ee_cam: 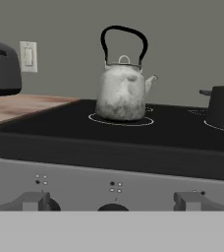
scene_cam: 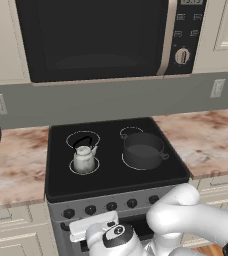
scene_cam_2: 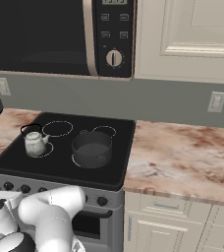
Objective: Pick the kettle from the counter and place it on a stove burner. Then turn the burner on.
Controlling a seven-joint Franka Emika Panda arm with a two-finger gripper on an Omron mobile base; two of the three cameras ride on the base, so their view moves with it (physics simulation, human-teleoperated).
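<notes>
Knobs (ee_cam: 35, 201) on the stove's front panel sit closest in the hand view, so the gripper, jaws spread wide and holding nothing, looks lined up for the burner controls. Kettle (ee_cam: 123, 91) is already off the tabletop (scene_cam: 16, 165), standing upright on the stove burner (scene_cam: 84, 165) at front left, well apart from the dark pot (scene_cam: 143, 150). Guessing it's light, rigid, slick metal; the thin black arched handle (ee_cam: 124, 37) is probably the place to grab it.
</notes>
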